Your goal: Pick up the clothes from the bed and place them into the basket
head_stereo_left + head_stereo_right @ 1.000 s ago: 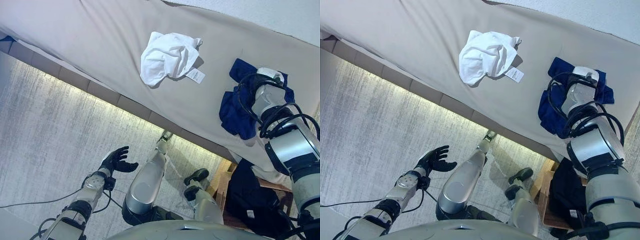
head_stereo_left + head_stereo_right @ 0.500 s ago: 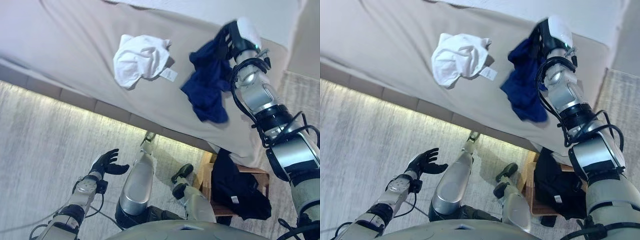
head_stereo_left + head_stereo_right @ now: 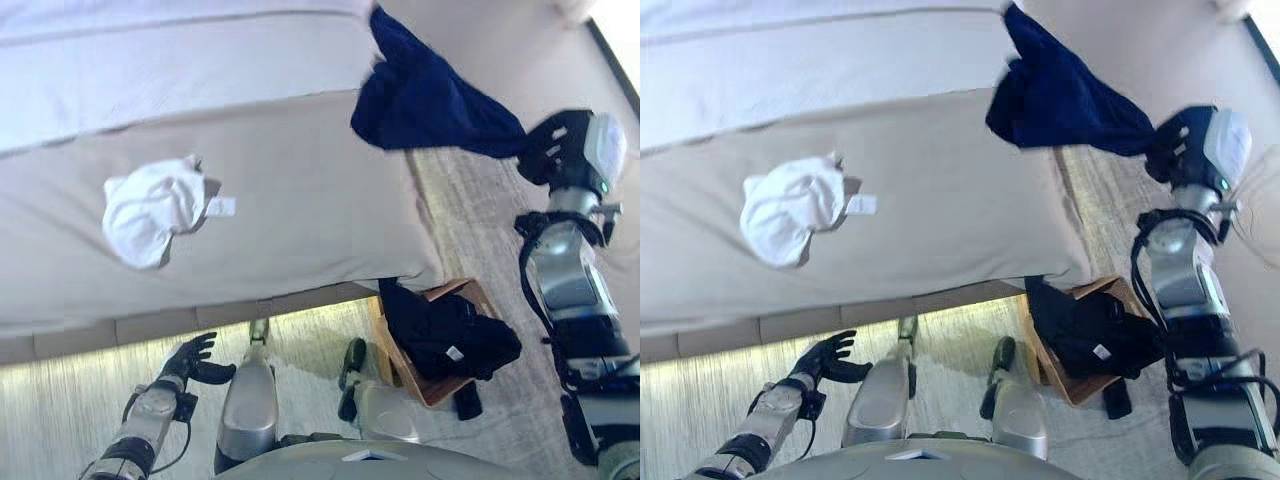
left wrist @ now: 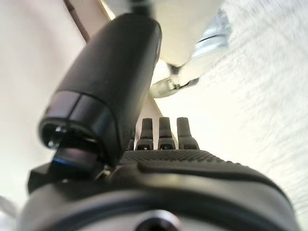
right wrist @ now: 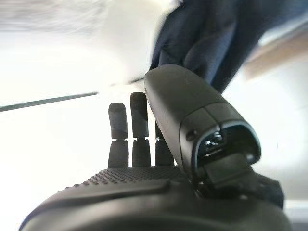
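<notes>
I see my right hand [image 3: 548,150] pinching the navy garment [image 3: 425,95] aloft beside the bed [image 3: 300,220]; left hand [image 3: 190,358] spread; the white cloth's [image 3: 150,210] tag is unreadable

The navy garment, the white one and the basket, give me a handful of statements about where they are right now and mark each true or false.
1. The navy garment hangs in the air from the right hand. True.
2. The white garment is already in the basket. False: it lies crumpled on the bed.
3. The wooden basket sits on the floor by the corner of the bed with black clothing in it. True.
4. The left hand is holding the white garment. False: it is low over the floor beside the bed, fingers spread and holding nothing.
5. The navy garment is directly above the basket. False: it is up by the far edge of the bed, well away from the basket.
</notes>
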Tool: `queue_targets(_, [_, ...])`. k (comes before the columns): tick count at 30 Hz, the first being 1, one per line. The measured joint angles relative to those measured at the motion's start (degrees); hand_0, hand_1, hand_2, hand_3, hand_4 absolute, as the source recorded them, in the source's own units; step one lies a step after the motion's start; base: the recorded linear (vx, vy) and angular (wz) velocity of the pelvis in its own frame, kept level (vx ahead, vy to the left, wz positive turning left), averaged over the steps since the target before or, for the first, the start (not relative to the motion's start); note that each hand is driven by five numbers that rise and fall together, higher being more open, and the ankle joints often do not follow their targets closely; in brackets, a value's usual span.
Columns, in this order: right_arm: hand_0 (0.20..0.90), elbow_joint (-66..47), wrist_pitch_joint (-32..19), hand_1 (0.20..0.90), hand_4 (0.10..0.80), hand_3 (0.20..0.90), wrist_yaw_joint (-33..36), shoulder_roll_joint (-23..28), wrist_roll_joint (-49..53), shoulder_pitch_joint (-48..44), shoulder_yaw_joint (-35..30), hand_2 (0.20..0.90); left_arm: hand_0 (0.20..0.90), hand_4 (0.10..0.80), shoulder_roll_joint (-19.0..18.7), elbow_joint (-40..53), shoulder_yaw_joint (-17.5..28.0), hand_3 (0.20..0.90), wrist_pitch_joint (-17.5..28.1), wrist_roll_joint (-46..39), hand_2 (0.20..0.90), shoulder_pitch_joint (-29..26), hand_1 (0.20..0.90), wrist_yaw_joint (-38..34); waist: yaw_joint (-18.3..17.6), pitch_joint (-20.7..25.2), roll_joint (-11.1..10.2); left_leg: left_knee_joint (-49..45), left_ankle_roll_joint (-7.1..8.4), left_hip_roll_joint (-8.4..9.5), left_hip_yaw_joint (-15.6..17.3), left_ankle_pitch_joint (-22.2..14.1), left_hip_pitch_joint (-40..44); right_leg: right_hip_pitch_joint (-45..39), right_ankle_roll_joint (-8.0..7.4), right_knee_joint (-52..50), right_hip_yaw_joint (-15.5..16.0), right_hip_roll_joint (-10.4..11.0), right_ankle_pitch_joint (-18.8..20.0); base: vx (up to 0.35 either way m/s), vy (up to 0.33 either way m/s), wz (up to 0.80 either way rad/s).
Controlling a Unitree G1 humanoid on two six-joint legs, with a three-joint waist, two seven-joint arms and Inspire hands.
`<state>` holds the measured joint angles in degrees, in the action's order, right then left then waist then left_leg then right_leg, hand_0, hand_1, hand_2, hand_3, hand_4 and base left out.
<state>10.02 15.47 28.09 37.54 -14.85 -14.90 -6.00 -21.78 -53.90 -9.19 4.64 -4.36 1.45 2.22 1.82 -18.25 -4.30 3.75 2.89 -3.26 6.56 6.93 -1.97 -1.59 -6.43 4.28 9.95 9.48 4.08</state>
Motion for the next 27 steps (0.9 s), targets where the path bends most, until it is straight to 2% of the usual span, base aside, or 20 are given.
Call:
queue_targets(4, [0.3, 0.71, -0.17, 0.3, 0.1, 0.2, 1.74, -0.23, 2.32, 8.09, -1.29, 0.3, 0.9, 0.8, 3.05, 0.07, -0.34, 0.9, -0.09, 0.15, 0.9, 0.63, 0.9, -0.02, -4.19, 3.76, 2.35, 1.36, 0.4, -0.78, 2.58, -0.39, 3.89, -2.13, -0.02, 0.94, -2.16, -0.8, 0.0, 0.01, -0.098, -0.36])
queue_targets(7, [0.3, 2.76, 0.09, 0.3, 0.1, 0.2, 1.33, -0.79, 3.39, 10.97, -1.26, 0.3, 0.9, 0.8, 3.73, 0.34, -1.49, 0.9, -0.46, 1.97, 0.9, -0.31, 0.9, 0.72, -6.64, 4.71, 2.75, 1.5, 0.96, -1.91, 4.83, -0.87, 5.49, -1.97, -0.03, 0.94, -4.82, -1.85, -0.01, 0.007, -0.119, -0.44])
queue_targets(10, [0.3, 5.82, 0.38, 0.3, 0.1, 0.2, -0.08, -0.91, 3.64, 12.34, -1.26, 0.3, 0.9, 0.8, 3.87, 0.11, -2.95, 0.9, -0.86, 2.33, 0.9, -0.57, 0.9, 1.49, -8.71, 5.71, 2.75, 1.58, 1.09, -2.55, 5.75, -0.97, 5.97, -1.9, -0.05, 0.95, -5.44, -2.43, -0.02, -0.007, -0.124, -0.2])
queue_targets(15, [0.3, 13.99, 0.95, 0.3, 0.1, 0.2, -2.48, -0.92, 3.58, 12.92, 0.7, 0.3, 0.9, 0.8, 3.93, -0.79, -5.89, 0.9, -1.15, 4.01, 0.9, -0.44, 0.9, 2.36, -8.82, 7.17, 3.28, 1.62, 1.16, -2.86, 6.67, -1.36, 6.45, -1.66, -0.28, 0.97, -6.36, -2.63, -0.19, -0.035, -0.13, -0.11])
queue_targets(18, [0.3, 22.01, 1.06, 0.3, 0.1, 0.2, -3.07, -0.79, 3.6, 11.58, 4.54, 0.3, 0.9, 0.8, 2.77, -1.58, -9.06, 0.9, -1.29, 4.44, 0.9, -0.8, 0.9, 2.74, -8.41, 8.42, 4.37, 1.64, 1.24, -2.83, 7.33, -1.39, 4.91, 0.41, -0.3, 1.07, -6.42, -2.43, -0.21, -0.213, -0.139, -0.07])
queue_targets(21, [0.3, 27.72, 2.31, 0.3, 0.1, 0.2, -3.37, -0.75, 4.93, 9.24, 7.52, 0.3, 0.9, 0.8, 2.16, -1.57, -10.36, 0.9, -1.71, 4.3, 0.9, -1.58, 0.9, 2.91, -8.14, 8.69, 5.77, 1.63, 1.12, -2.65, 7.23, -0.78, 1.87, 3.31, -0.13, 0.94, -6.47, -2.3, 0.75, -0.256, -0.11, -0.03])
queue_targets(23, [0.3, 32.44, 2.99, 0.3, 0.1, 0.2, -3.19, -0.66, 6.86, 6.48, 9.85, 0.3, 0.9, 0.8, 1.75, -1.52, -11.88, 0.9, -1.9, 4.23, 0.9, -2.95, 0.9, 2.93, -7.92, 7.91, 7.12, 1.41, 0.39, -2.66, 7.16, 0.47, -0.19, 5.52, -0.17, 1.12, -6.36, -2.28, 1.68, -0.27, -0.064, 0.01])
queue_targets(25, [0.3, 39.21, 3.49, 0.3, 0.1, 0.2, -2.91, -0.22, 9.22, -0.18, 11.34, 0.3, 0.9, 0.8, 1.54, -1.14, -14.5, 0.9, -1.86, 2.98, 0.9, -6.74, 0.9, 2.47, -7.72, 4.94, 9.51, 1.61, 0.89, -2.58, 7.09, 0.72, -3.38, 8.55, -0.36, 1.19, -6.18, -2.1, 1.85, -0.271, -0.002, -0.04])
queue_targets(27, [0.3, 41.28, 3.67, 0.3, 0.1, 0.2, -2.89, 0.46, 10.04, -3.86, 11.46, 0.3, 0.9, 0.8, 1.7, -0.55, -15.35, 0.9, -1.81, 1.93, 0.9, -8.95, 0.9, 2.42, -7.45, 2.06, 11.73, 1.57, 0.86, -2.42, 6.92, 1.24, -5.01, 10.24, -0.49, 1.1, -6.17, -1.97, 2.85, -0.15, 0.008, -0.01])
